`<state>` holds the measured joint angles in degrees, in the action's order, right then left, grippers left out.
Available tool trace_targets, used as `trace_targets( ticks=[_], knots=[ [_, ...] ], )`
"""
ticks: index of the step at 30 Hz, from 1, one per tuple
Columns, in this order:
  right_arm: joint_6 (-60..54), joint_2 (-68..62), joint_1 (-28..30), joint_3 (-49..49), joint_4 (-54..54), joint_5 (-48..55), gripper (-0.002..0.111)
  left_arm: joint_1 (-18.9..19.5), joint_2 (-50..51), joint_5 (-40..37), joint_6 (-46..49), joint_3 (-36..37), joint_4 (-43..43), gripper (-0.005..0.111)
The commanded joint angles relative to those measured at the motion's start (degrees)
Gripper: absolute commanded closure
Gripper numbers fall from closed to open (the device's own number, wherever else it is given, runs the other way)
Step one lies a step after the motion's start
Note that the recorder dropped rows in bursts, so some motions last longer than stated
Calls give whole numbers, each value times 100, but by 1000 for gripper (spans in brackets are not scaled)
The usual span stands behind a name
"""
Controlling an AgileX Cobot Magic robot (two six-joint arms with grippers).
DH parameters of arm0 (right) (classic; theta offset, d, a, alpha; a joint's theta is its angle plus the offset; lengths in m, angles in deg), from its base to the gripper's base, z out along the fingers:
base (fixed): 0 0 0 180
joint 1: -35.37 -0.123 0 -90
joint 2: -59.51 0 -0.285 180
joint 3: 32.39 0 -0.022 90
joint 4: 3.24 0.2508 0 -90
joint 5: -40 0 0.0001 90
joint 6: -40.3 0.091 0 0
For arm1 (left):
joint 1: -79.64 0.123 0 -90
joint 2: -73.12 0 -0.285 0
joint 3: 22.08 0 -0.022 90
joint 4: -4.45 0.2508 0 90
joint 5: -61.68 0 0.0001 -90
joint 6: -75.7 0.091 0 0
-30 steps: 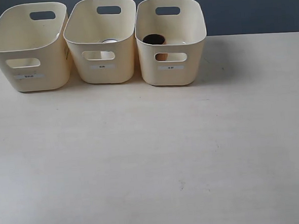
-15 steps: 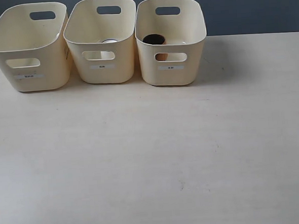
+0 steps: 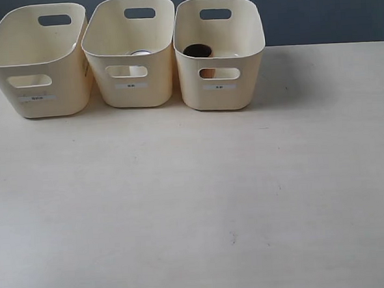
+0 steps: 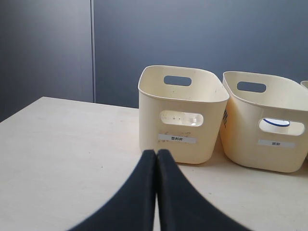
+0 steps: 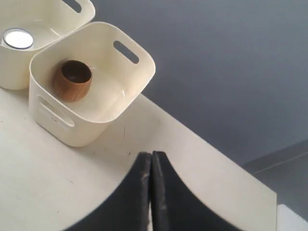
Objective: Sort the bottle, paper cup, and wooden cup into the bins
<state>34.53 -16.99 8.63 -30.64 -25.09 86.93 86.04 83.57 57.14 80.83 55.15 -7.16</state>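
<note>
- The left hand [image 4: 156, 156] and right hand [image 5: 151, 159] are seen pressed together, nothing held, both back out of the exterior view.
- The wooden cup [image 5: 72, 80] is seen upright in the bin [image 5: 139, 62] ahead of the right hand; a careless reach could tip it.
- The paper cup [image 5: 18, 38] sits in the next bin [image 4: 250, 130].
- The bottle cannot be made out, so a missed sort could go unnoticed.
</note>
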Motion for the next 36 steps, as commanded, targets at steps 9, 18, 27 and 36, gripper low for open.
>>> trace_targets(
  ticks=[9,18,27,36],
  knots=[
    [23,742,2101,2844,1499,-2826,109,-25,-24,23,-6,-1,38,107],
    [6,2162,3525,4306,2765,-4140,109,-25,-24,23,-6,-1,38,107],
    [-23,4152,4293,5688,2624,-4365,109,-25,-24,23,-6,-1,38,107],
    [-23,5746,4675,6264,2770,-4195,109,-25,-24,23,-6,-1,38,107]
  ],
)
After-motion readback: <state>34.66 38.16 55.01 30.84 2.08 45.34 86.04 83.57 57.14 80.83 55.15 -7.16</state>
